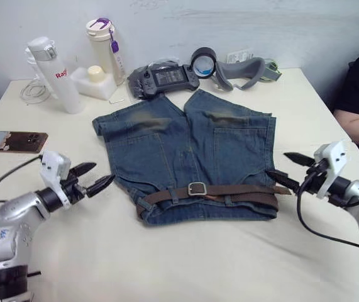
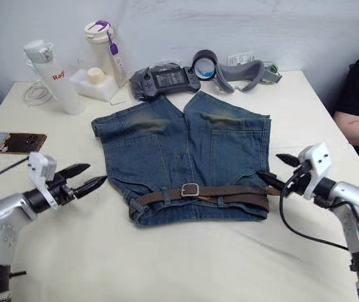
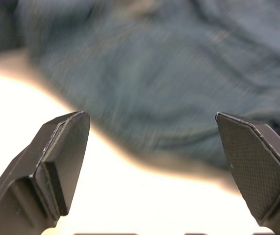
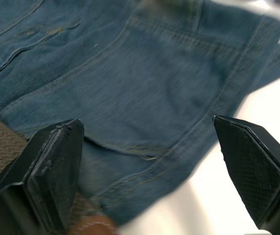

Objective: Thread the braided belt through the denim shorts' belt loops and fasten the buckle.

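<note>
Fingers on both sides gape apart, holding nothing. The braided belt (image 1: 217, 194) lies along the waistband of the denim shorts (image 1: 188, 151), long axis running 3 to 9 o'clock, buckle (image 1: 197, 188) near the middle and apparently fastened. The right gripper (image 1: 287, 168) sits just beside its 3 o'clock tip; the left gripper (image 1: 93, 177) is farther off, in the air above the bench (image 1: 185, 264), at 9 o'clock.
</note>
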